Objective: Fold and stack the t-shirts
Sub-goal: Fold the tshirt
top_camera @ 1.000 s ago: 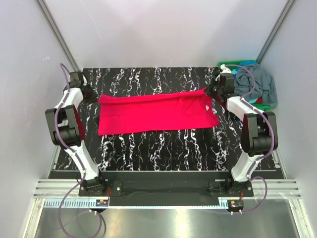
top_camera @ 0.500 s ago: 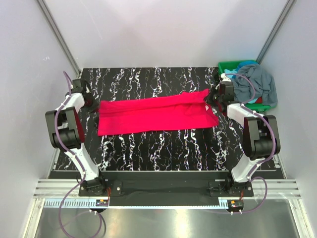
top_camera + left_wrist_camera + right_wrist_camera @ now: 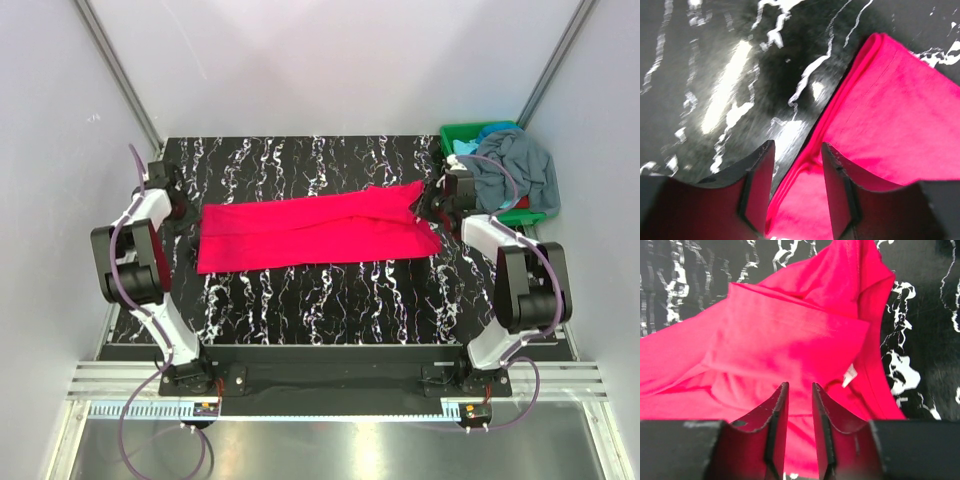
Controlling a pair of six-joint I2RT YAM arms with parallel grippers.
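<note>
The magenta t-shirt [image 3: 315, 230] lies folded into a long band across the middle of the black marbled table [image 3: 320, 300]. My left gripper [image 3: 182, 208] is low at the shirt's left end, open, with the folded edge [image 3: 840, 115] running between its fingers [image 3: 760, 170]. My right gripper [image 3: 433, 200] is at the shirt's right end, its jaws a narrow gap apart over the cloth [image 3: 790, 325], with a white label [image 3: 850, 375] just to their right. The slate grey-blue t-shirt [image 3: 515, 165] is heaped on the bin, with a bit of light teal-blue cloth [image 3: 462, 147] beside it.
A green plastic bin [image 3: 465, 131] stands at the back right corner, just behind my right arm. White walls enclose the table on three sides. The arm bases sit at the near edge.
My right gripper has let go of the cloth at the shirt's right end. My left gripper has shifted slightly. The shirt's far right corner has settled lower.
</note>
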